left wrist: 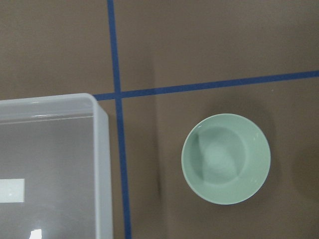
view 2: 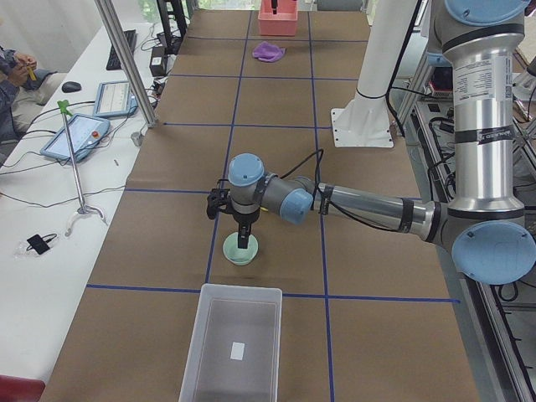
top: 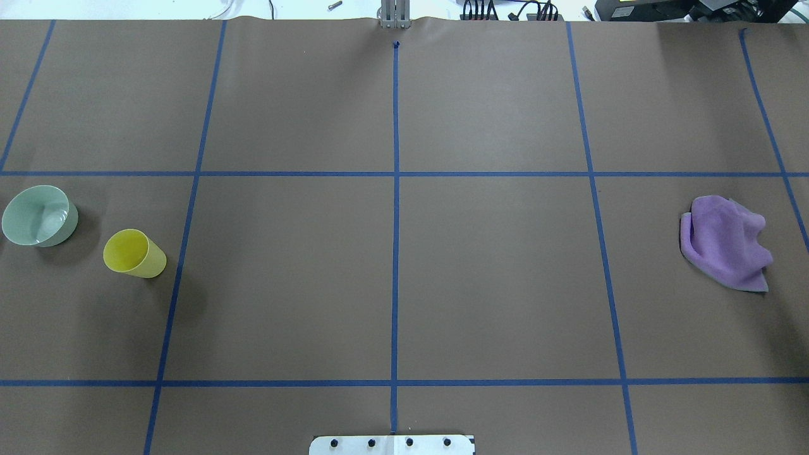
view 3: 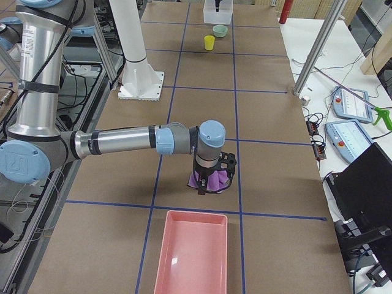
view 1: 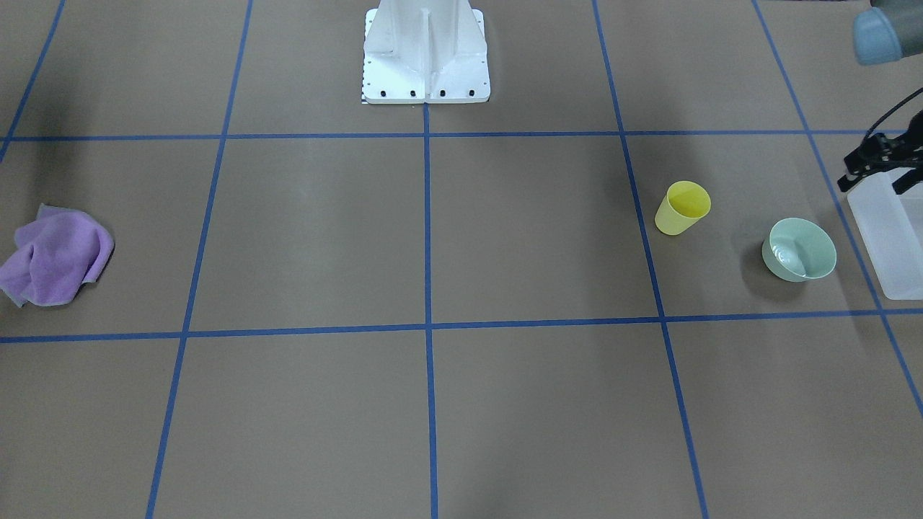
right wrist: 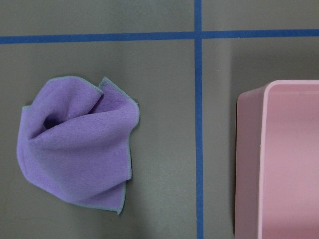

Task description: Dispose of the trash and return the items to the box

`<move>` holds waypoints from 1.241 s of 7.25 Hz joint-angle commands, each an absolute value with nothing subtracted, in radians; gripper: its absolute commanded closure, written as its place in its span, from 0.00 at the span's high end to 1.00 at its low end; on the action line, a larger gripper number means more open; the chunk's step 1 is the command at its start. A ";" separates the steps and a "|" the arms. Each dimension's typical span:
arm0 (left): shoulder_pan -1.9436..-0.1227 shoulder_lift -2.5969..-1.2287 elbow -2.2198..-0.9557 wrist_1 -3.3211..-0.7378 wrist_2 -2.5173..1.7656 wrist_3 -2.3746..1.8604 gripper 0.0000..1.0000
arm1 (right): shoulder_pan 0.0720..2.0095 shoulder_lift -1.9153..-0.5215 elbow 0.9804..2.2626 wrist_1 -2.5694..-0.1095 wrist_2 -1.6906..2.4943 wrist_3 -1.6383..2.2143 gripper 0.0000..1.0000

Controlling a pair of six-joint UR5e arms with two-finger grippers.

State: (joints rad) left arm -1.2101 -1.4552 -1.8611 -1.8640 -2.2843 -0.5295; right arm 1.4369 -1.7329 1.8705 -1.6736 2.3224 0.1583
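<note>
- Straight out from the robot base (view 1: 425, 58), the middle of the bench (top: 493, 278) is bare brown paper, wide open for passing.
- Toward the base's left, the yellow cup (view 1: 682, 207) and the mint bowl (view 1: 799, 249) stand apart, with a gap between them.
- Farther from the base than the bowl, the box (view 1: 890, 245) raises straight walls; only a narrow strip separates the two.
- The left arm (view 2: 360, 205) reaches out over the bowl.
- Far to the base's right, the right arm (view 3: 122, 139) hangs above the purple cloth (view 1: 56, 256), and the pink tray (view 3: 191, 251) lies near.
</note>
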 commanded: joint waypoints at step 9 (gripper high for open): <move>-0.876 -1.586 -1.836 -1.893 -2.189 -0.894 0.61 | 1.437 -1.733 1.870 -1.674 2.324 0.160 1.00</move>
State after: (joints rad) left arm -0.8793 -1.5811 -1.8480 -1.8929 -2.1891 -0.8859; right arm 1.4367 -1.7321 1.8699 -1.6742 2.3228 0.1596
